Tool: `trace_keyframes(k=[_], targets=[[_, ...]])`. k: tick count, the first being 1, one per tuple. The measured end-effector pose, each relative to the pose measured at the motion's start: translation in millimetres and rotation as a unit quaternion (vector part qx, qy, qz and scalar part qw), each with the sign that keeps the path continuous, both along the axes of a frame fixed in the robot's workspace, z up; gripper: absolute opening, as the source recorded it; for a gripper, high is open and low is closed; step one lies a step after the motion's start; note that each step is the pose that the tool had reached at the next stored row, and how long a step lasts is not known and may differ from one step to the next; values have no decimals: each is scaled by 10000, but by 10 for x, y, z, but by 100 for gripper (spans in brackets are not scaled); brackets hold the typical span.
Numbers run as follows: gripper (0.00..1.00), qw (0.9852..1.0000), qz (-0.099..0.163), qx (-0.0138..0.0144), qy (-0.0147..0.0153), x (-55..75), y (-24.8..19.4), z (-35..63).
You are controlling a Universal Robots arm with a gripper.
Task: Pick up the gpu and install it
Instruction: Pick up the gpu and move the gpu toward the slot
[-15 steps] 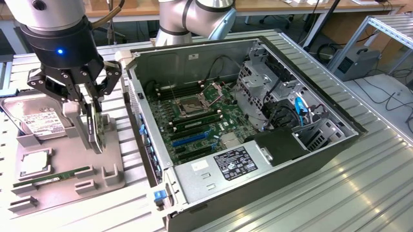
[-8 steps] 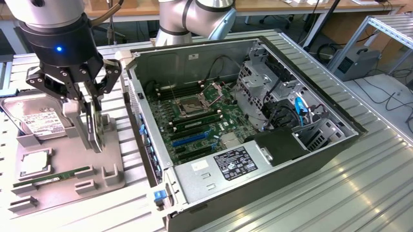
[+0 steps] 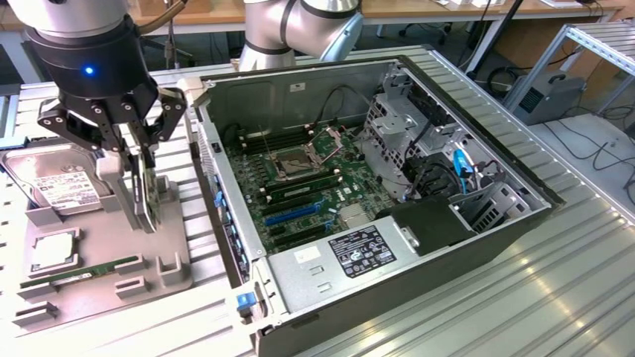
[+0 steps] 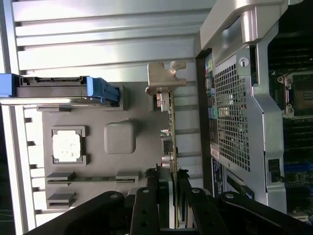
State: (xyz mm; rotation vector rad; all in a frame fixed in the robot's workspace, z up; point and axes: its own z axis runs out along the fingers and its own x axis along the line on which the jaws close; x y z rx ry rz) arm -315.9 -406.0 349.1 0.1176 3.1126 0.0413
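**Card gripped upright beside the open case**

A ribbed aluminium table (image 3: 555, 282) runs under everything, its slats catching bright glare towards the exterior view's right. Behind it are wooden desks (image 3: 417, 9), a grey box (image 3: 551, 93) on the floor and loose cables (image 3: 605, 149) trailing nearby.

On the exterior view's left lies a grey moulded parts tray (image 3: 94, 297). It holds a silver hard drive with a white label (image 3: 55, 186), a square silver processor chip (image 3: 52, 253) and a narrow green RAM stick (image 3: 79, 273), each in its own recess.

The gpu (image 3: 149, 197), a thin flat black expansion card with a silver metal bracket (image 4: 164, 78) at one end, stands on edge over this tray. The black multi-link gripper (image 3: 139, 160) is closed on its upper edge, one finger on each flat face. Whether the card's lower edge has left the tray cannot be told.

Just beside the tray, to the exterior view's right, lies the dark metal computer case (image 3: 417, 290) with its open side up. Its perforated wall is the edge nearest the card. Inside, the green motherboard (image 3: 297, 186) lies exposed with free space above it. A metal drive cage (image 3: 397, 134) and a labelled power supply (image 3: 343, 256) crowd the far side and the near corner.
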Motion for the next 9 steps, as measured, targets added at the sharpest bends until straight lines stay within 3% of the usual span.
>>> trace_keyframes(k=[9], targets=[[27, 10000, 0, 0, 1, 0, 0, 46]])
